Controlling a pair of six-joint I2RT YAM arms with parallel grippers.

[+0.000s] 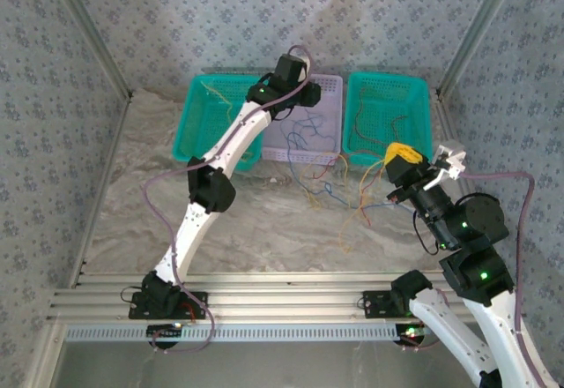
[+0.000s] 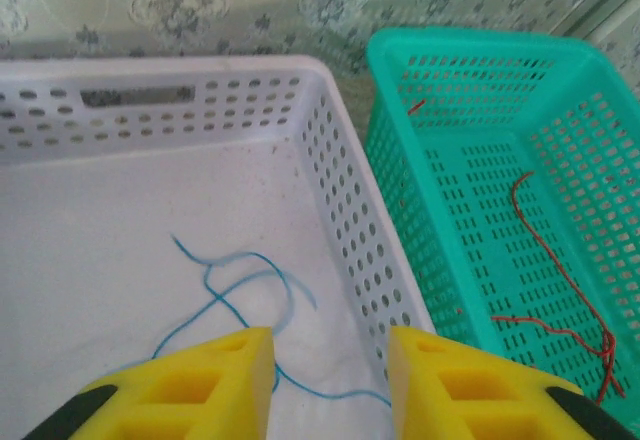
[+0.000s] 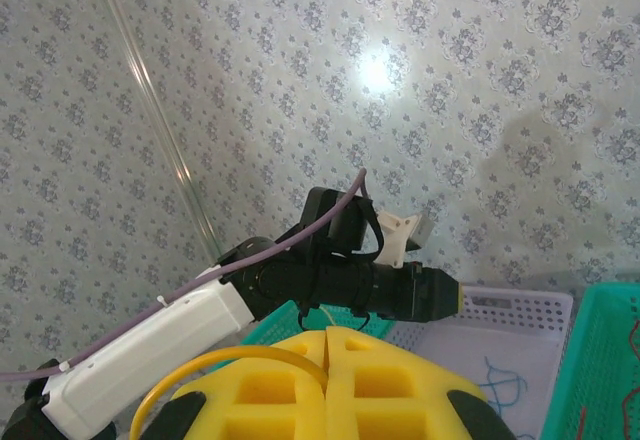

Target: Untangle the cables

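A loose tangle of the cables, blue, red and yellow, lies on the table in front of the baskets. My left gripper is open, high over the floor of the lavender basket, where a blue cable curls between and ahead of its fingers. In the top view that left gripper is at the basket's far end. My right gripper is shut on a yellow cable that loops out to the left. It is raised at the right, in front of the right green basket.
A green basket stands at the back left, partly under the left arm. The right green basket holds thin red cables. The left arm crosses the right wrist view. Patterned walls close in behind and at both sides.
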